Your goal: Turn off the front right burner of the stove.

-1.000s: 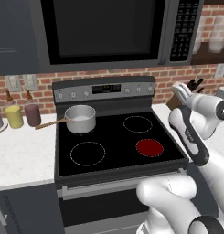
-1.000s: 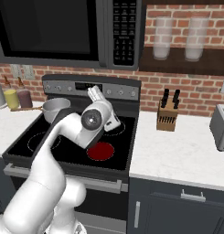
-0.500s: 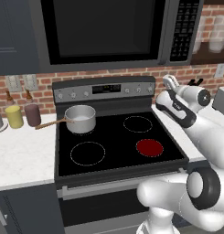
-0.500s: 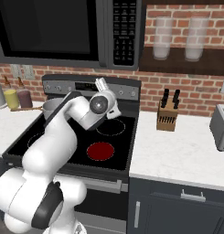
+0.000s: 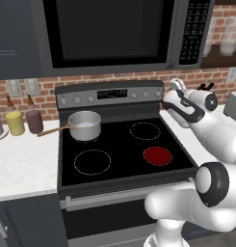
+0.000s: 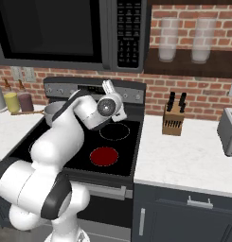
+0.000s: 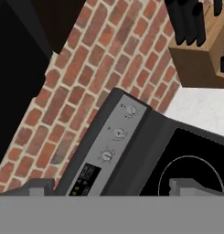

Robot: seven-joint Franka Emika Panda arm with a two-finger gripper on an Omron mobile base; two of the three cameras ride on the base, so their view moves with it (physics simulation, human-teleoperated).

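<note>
The front right burner point(image 5: 158, 155) point(image 6: 103, 155) glows as a solid red disc on the black glass stove point(image 5: 120, 166). The other rings are thin white outlines. My gripper point(image 5: 176, 86) point(image 6: 108, 87) point(image 7: 113, 187) hovers over the stove's back right corner, well behind the red burner, pointing at the grey back panel point(image 5: 110, 95). Its fingertips point(image 7: 40, 186) stand wide apart with nothing between them, so it is open. In the hand view, three small knobs point(image 7: 119, 133) line the panel's right end beside the digital display point(image 7: 86, 176), all a short way from the fingers.
A steel pot point(image 5: 85, 125) with a wooden handle sits on the back left burner. The dark microwave point(image 5: 110, 29) hangs low above the panel. A knife block point(image 6: 174, 118) stands on the right counter, a toaster point(image 6: 228, 130) farther right, and two jars point(image 5: 24, 122) on the left counter.
The arm has swung from beside the stove's right edge back toward the panel. The hand now sits higher and closer to the right-hand knobs. The burner stays red.
</note>
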